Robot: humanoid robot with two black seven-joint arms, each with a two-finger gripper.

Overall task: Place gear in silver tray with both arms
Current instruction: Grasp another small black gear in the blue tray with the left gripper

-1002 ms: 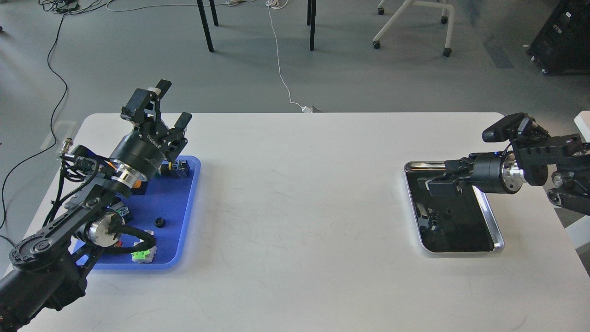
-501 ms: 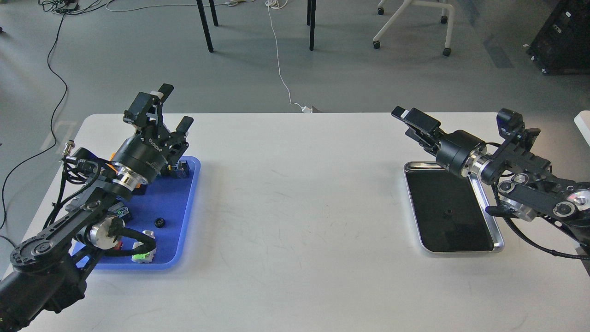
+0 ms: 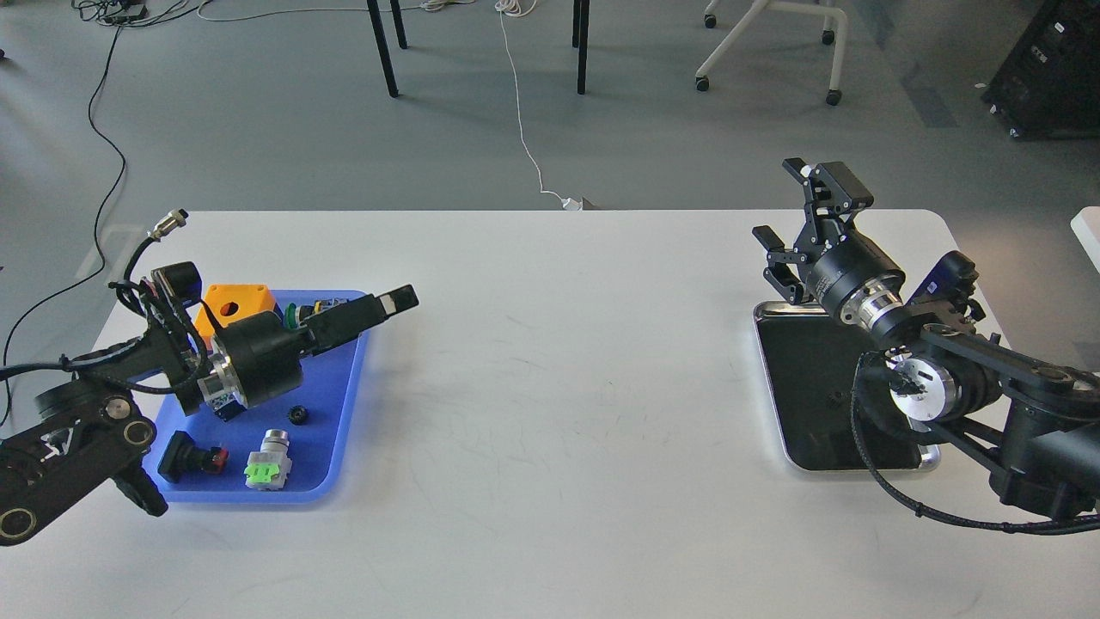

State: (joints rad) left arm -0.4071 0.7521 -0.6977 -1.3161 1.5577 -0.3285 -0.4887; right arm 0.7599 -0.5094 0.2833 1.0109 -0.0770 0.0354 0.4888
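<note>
One tiny dark gear (image 3: pixel 834 398) lies on the silver tray (image 3: pixel 926 461) at the table's (image 3: pixel 550 387) right side. Right gripper (image 3: pixel 797 225) is raised over the tray's far edge, fingers spread wide, empty. Far left, the blue tray (image 3: pixel 344 387) holds an orange box (image 3: pixel 234 307), a green-tagged switch (image 3: pixel 267 460) and a black knob (image 3: pixel 298 414). Left gripper (image 3: pixel 397 300) points right, high over it; its opening cannot be told.
</note>
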